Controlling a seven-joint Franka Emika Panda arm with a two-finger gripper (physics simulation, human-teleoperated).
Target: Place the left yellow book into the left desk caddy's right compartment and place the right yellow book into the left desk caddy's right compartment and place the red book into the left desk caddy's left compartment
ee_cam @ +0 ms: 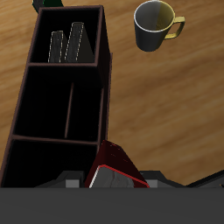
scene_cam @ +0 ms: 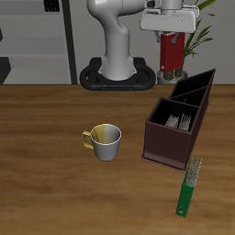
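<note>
The tool (scene_cam: 170,39) grips the red book (scene_cam: 170,53) hanging upright from it above the left desk caddy (scene_cam: 163,145)

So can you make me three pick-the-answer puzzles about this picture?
1. Where is the red book?
A. gripped in the hand, up in the air
B. inside the mug
C. inside the desk caddy

2. How many grey-tan books stand in the desk caddy's front bin?
A. none
B. two
C. five

3. How is the mug sitting?
A. upside down
B. tipped on its side
C. upright

Answers:
1 A: the hand's fingers pinch the red book's top, well above the table.
2 B: two pale-edged books stand side by side in that bin.
3 C: its open mouth faces up.
</note>
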